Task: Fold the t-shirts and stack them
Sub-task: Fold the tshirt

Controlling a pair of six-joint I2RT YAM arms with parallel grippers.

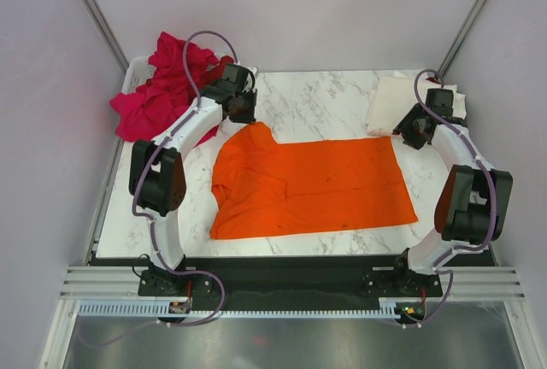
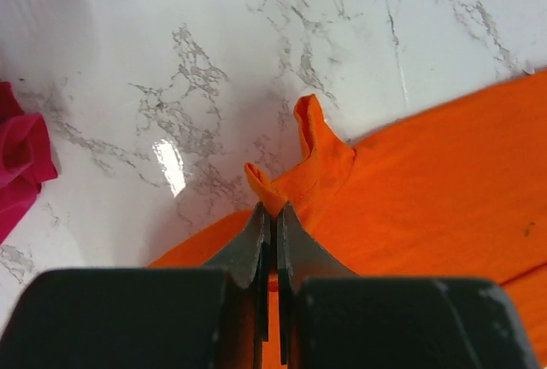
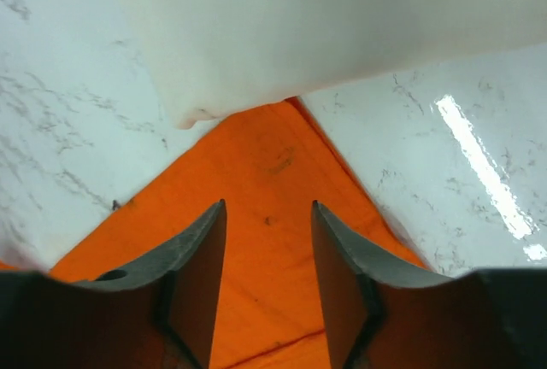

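The bright orange t-shirt (image 1: 308, 185) lies spread flat in the middle of the marble table. My left gripper (image 1: 244, 114) is at its far left corner, shut on a pinched fold of orange cloth (image 2: 295, 172) that stands up between the fingertips (image 2: 256, 228). Over the shirt's far right corner (image 3: 256, 151) my right gripper (image 1: 403, 134) hovers with its jaws apart and orange fabric showing in the gap. A folded cream-white t-shirt (image 1: 402, 102) lies just beyond that corner, its edge (image 3: 325, 27) filling the top of the right wrist view.
Crumpled magenta-pink t-shirts (image 1: 167, 87) are heaped in a white basket (image 1: 132, 68) at the far left corner; one edge (image 2: 21, 164) shows in the left wrist view. Grey walls close in on both sides. Bare marble (image 1: 316, 104) lies behind the orange shirt.
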